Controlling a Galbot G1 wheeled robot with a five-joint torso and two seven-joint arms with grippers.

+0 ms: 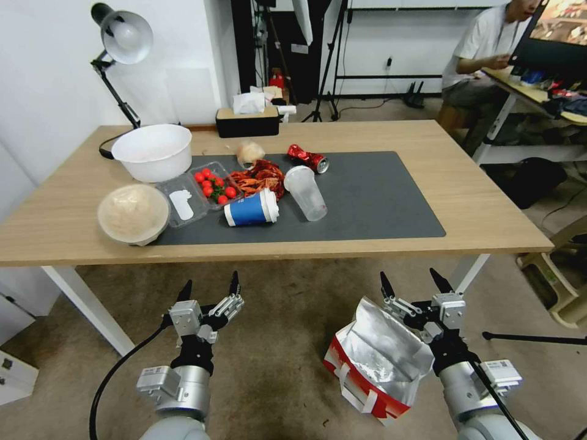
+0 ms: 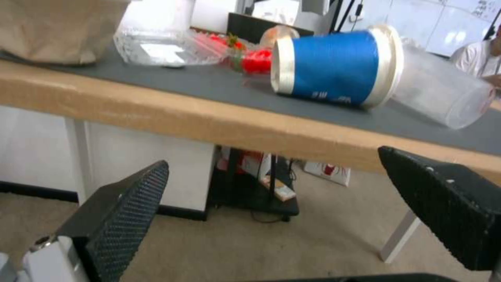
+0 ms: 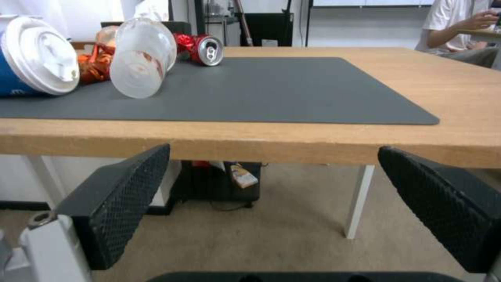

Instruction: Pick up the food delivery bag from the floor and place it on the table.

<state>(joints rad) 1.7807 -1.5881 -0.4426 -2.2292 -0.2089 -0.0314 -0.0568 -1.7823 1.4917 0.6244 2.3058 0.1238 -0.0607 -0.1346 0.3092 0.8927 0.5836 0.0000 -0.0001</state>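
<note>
Brownish carpet, the floor (image 1: 287, 342), spreads under a long light-wood table (image 1: 477, 201) in the head view. On the table a dark grey mat (image 1: 379, 195) carries clutter toward its left part: a white bowl (image 1: 153, 151), a covered bowl (image 1: 133, 212), a clear tray of tomatoes (image 1: 211, 185), a blue cup (image 1: 251, 209) on its side, a clear plastic cup (image 1: 306, 192) and a crushed red can (image 1: 309, 159). The mat's right part is bare. The food delivery bag (image 1: 376, 366) stands on the floor before the table, foil mouth gaping, just left of the right arm. The right hand (image 1: 413, 284) is raised beside the bag's upper edge, its fingers spread and grasping nothing. The left hand (image 1: 208, 287) hangs over the carpet well apart from the bag, likewise released.

From the left wrist, both black finger pads (image 2: 123, 207) stand wide apart with only carpet and the table edge (image 2: 209, 121) between them; the blue cup (image 2: 334, 70) lies above on the mat.

From the right wrist, the pads (image 3: 125, 196) are equally spread, facing the table edge (image 3: 261, 143), with the open stretch of mat (image 3: 292, 94) beyond.

Judging by this, nothing of the task is done: the bag is ungrasped and unlifted. Taking hold of it, raising it above the table edge and setting it on the free mat all remain.
</note>
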